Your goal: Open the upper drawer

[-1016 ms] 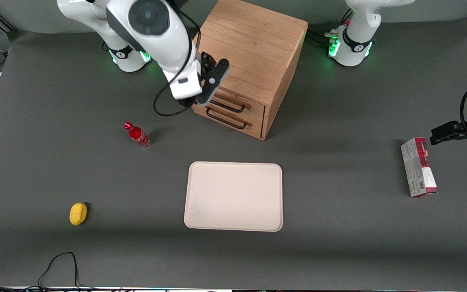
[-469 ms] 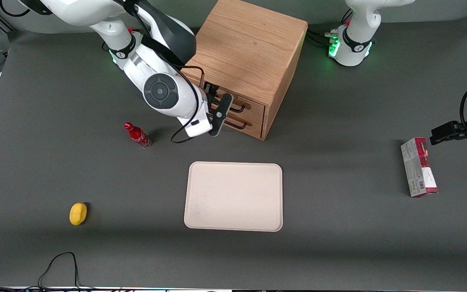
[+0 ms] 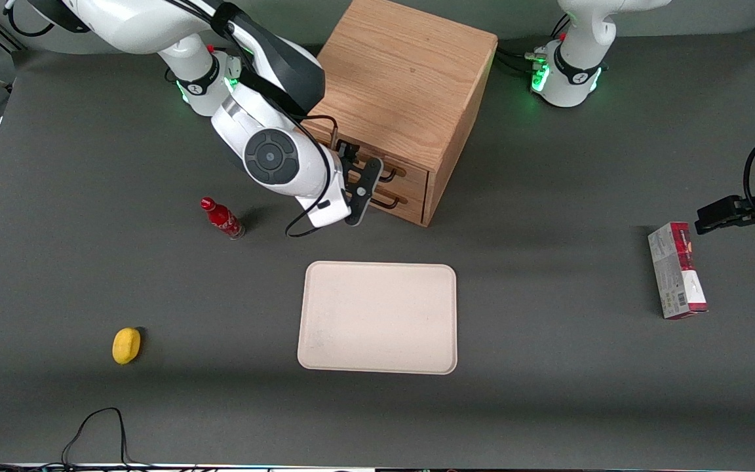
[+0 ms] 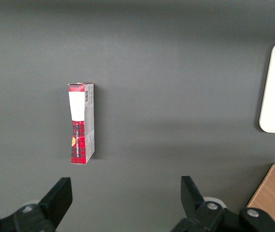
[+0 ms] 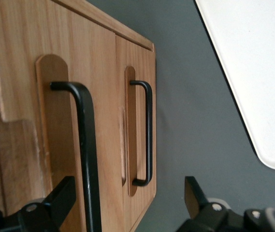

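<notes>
Oak cabinet (image 3: pixel 410 98) fills my sight now: I have swung down and closer, my gripper (image 3: pixel 359 190) spread wide, the upper drawer (image 5: pixel 55 140), unopened, with its black handle (image 5: pixel 86 159) between my fingers; closing comes next.

grained oak upper drawer (image 5: pixel 55 121) with glossy black metal handle (image 5: pixel 86 145); matt grey desk (image 3: pixel 548 393); smooth cream tray (image 3: pixel 377 318).

Grey table (image 3: pixel 548 393) carries cabinet (image 3: pixel 410 72), tray (image 3: pixel 377 318), bottle (image 3: pixel 221 218), lemon (image 3: pixel 126 345), carton (image 3: pixel 676 270)
</notes>
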